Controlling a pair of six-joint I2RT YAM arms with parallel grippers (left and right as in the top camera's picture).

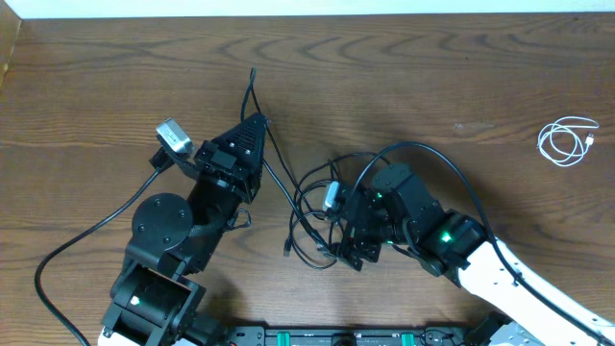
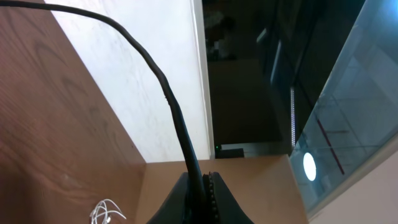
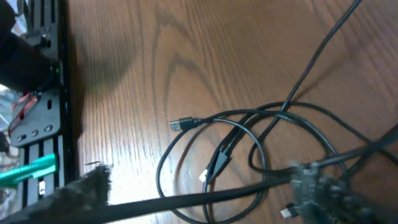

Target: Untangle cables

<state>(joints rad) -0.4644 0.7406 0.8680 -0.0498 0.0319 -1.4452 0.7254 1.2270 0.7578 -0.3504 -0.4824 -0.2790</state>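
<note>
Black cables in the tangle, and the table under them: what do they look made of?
Black cables: probably rubber or soft plastic jackets, matte with a faint sheen, since they bend into loose loops. The plug seems to have a metal tip. Table: wood or wood-look laminate, brown with clear grain swirls and a smooth, low-gloss face. Which of the two cannot be told.

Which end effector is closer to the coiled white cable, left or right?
Right. The right end effector is over the black cable tangle mid-table, on the white cable's side; the left end effector, pinching a black cable, is beyond that tangle.
</note>
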